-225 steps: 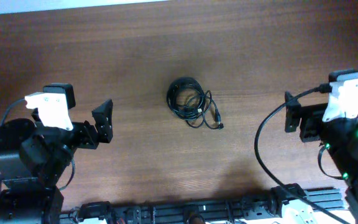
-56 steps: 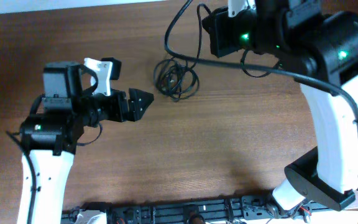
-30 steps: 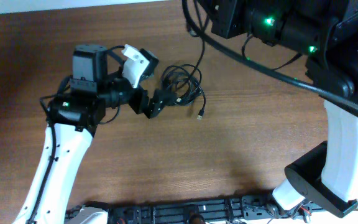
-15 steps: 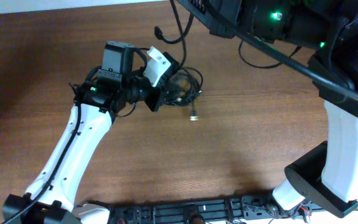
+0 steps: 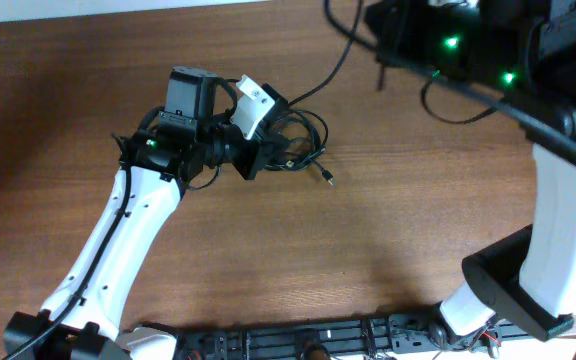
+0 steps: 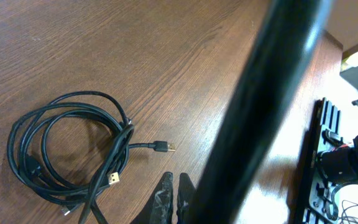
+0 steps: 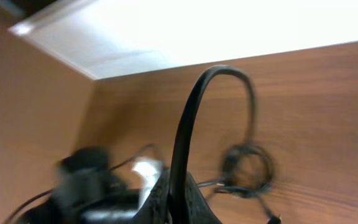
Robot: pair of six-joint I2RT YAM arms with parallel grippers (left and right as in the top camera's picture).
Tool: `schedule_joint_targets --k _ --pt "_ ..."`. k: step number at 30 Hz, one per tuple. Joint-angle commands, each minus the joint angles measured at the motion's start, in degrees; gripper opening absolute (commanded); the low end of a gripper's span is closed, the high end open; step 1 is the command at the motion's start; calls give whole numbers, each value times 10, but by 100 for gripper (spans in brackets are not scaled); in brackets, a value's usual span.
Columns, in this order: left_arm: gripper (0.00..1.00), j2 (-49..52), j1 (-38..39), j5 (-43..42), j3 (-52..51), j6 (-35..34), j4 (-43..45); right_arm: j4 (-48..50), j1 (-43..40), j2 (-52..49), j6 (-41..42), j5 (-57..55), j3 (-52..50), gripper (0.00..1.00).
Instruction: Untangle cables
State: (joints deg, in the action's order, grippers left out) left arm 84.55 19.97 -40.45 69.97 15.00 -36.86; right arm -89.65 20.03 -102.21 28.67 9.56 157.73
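Note:
The cables (image 5: 303, 138) lie as a small black coil on the wooden table (image 5: 418, 230), with one plug (image 5: 326, 177) loose at the coil's lower right. In the left wrist view the coil (image 6: 114, 158) is left of my left gripper (image 6: 174, 183). Its fingers are shut tip to tip over bare wood, with nothing visible between them. Two gold-tipped plugs (image 6: 166, 147) lie near them. My right gripper (image 7: 178, 199) is shut on one cable strand (image 7: 182, 124), which arcs up and back down to the coil (image 7: 248, 168). Overhead, that strand (image 5: 318, 85) rises to the right arm.
A blurred thick black cable (image 6: 272, 93) crosses the left wrist view close to the camera. A black rail (image 5: 318, 345) runs along the table's near edge. The right arm's bulk (image 5: 508, 60) hangs over the far right of the table.
My left gripper has closed beside the coil. The right arm has shifted right with its strand, pulling it up from the coil. The loose plug has slid a little on the table.

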Motion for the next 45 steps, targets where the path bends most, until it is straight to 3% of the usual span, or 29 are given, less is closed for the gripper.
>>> schedule_joint_targets --k 1,2,6,8,15,19,26,28,31,33,39,43,45 --pt "0 -31 0 -2 10 -33 0 -32 -52 -24 -34 -28 3 27" --pt "0 -38 0 -2 13 -43 0 -47 -67 -32 -46 -26 3 30" --pt "0 -59 -5 21 37 -92 0 -76 -94 -56 -114 -15 -3 80" --pt "1 -62 -13 24 51 -105 -1 -76 -97 -62 -127 -13 -5 89" --pt "3 -63 -83 23 104 -123 -1 -71 -97 -88 -166 -5 -5 93" --pt "3 -63 -117 23 144 -134 0 -71 -97 -106 -222 62 -5 93" --pt "2 -63 -134 50 249 -288 11 -77 -95 -146 -424 247 -5 93" --pt "2 -63 -134 81 281 -379 17 -76 -95 -156 -490 289 -6 93" --pt "1 -63 -134 103 295 -442 33 -76 -95 -163 -510 292 -7 93" --pt "3 -62 -134 103 295 -471 42 -76 -95 -165 -525 292 -9 93" --pt "5 -58 -134 47 295 -469 41 -55 -96 -165 -554 293 -9 93" --pt "6 -58 -134 70 295 -482 25 -53 -91 -165 -555 300 -9 93" --pt "6 -57 -134 77 295 -513 10 -68 -88 -165 -628 354 -9 93"
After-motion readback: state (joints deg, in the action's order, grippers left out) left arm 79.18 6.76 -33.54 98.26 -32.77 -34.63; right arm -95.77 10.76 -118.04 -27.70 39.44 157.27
